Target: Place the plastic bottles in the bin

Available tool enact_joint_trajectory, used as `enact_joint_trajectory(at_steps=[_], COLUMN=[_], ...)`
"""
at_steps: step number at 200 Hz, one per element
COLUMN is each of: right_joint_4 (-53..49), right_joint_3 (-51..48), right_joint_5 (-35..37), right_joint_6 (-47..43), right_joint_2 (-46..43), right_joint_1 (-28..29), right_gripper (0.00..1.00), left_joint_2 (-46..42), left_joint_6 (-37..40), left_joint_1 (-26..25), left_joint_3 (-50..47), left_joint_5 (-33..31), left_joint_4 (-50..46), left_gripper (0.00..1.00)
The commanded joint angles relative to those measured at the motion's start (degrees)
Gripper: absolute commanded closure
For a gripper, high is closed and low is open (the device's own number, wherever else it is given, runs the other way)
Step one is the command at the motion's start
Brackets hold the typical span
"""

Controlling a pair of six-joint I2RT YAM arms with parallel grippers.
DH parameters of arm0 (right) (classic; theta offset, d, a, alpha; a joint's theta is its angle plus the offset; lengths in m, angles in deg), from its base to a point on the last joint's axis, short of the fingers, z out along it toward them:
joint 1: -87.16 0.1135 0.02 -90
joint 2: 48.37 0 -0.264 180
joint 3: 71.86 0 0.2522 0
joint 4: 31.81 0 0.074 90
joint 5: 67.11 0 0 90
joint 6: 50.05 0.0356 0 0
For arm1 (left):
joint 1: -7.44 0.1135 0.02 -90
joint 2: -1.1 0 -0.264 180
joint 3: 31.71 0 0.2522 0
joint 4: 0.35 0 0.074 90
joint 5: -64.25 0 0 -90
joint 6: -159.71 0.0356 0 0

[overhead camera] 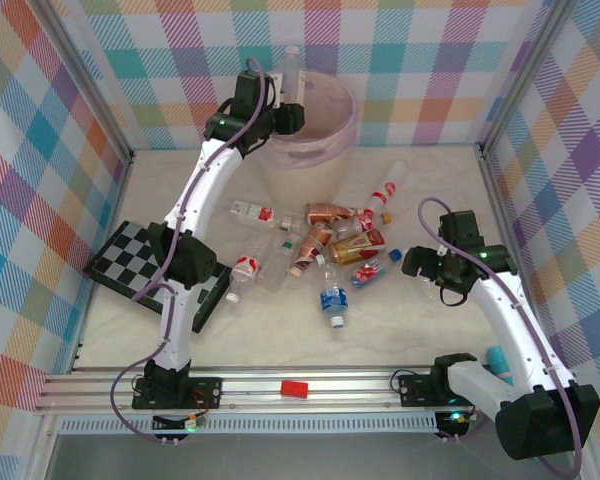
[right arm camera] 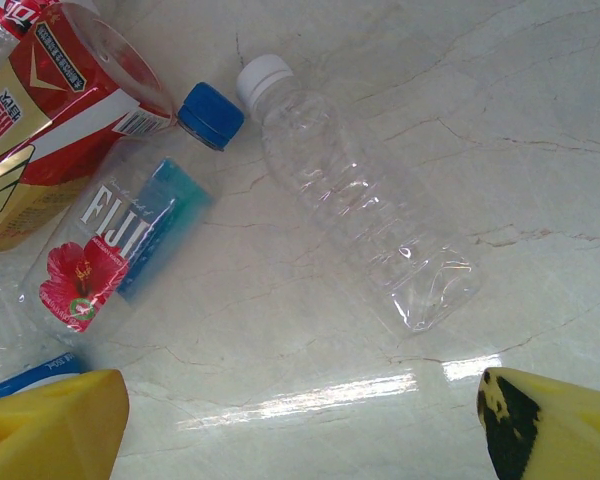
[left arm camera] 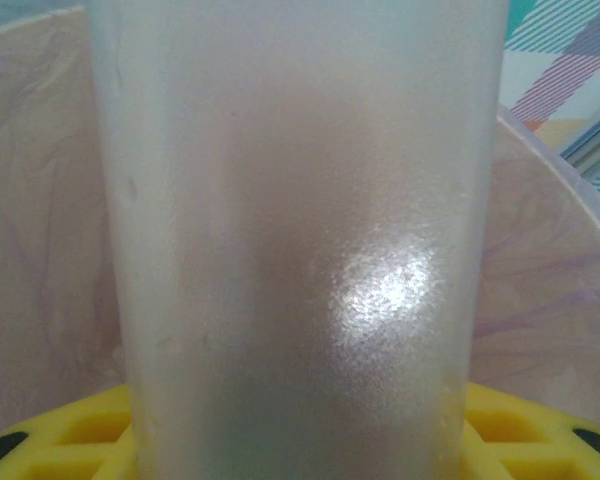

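From above, the left arm (overhead camera: 205,190) reaches to twelve o'clock, where the bin (overhead camera: 332,140) stands, and carries a pale bottle (overhead camera: 292,68) upright at the bin's rim. The other bottles (overhead camera: 330,240) lie heaped mid-worktop (overhead camera: 430,330), with the right arm (overhead camera: 500,300) just beside them at three o'clock.

On the left wrist, the yellow left fingers (left arm camera: 540,440) are clamped on that bottle. It is blurred and very close, and it probably hangs over the bin's mouth.

On the right wrist, the right fingers (right arm camera: 50,420) stand wide apart above a clear bottle (right arm camera: 360,200) that lies on the worktop from eleven to five o'clock. A Fiji bottle (right arm camera: 120,250) lies at nine. These look empty, so I judge them light, thin-walled, easily crushed and slick. The best hold is across the ribbed middle, not the cap.
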Motion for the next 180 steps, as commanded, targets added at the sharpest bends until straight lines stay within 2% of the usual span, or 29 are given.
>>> enact_joint_trajectory(at_steps=[1,19,46,76,128,180], right_joint_4=[-0.19,-0.28,-0.11,0.48,4.72,10.01], right_joint_3=[-0.27,-0.45,-0.53,-0.31,-1.66,-3.16], right_joint_5=[-0.30,0.32,1.82,4.82,5.28,5.51], right_joint_6=[0.72,0.69,0.15,-2.14,-2.47,-3.29], right_joint_2=[-0.93,-0.76,0.13,3.45,10.93,20.41], right_joint_1=[-0.18,-0.21,-0.21,-0.22,-1.07,-3.25], right_gripper=[0.10,0.09,0.09,0.07,0.05,0.05], left_joint_2=[2.16,2.23,1.90,1.20,-0.88,-5.64], left_joint_6=[0.58,0.58,0.45,0.20,-0.27,-1.09], left_joint_1=[0.66,0.60,0.69,0.68,0.68,0.85], left_joint_3=[1.09,1.07,1.06,0.69,0.86,0.59], left_joint_5=[1.74,2.02,2.11,2.76,6.31,9.45], left_joint_4=[-2.84,-2.64,-2.28,-1.84,1.29,5.34], left_gripper=[0.42,0.29,0.20,0.17,0.15,0.01])
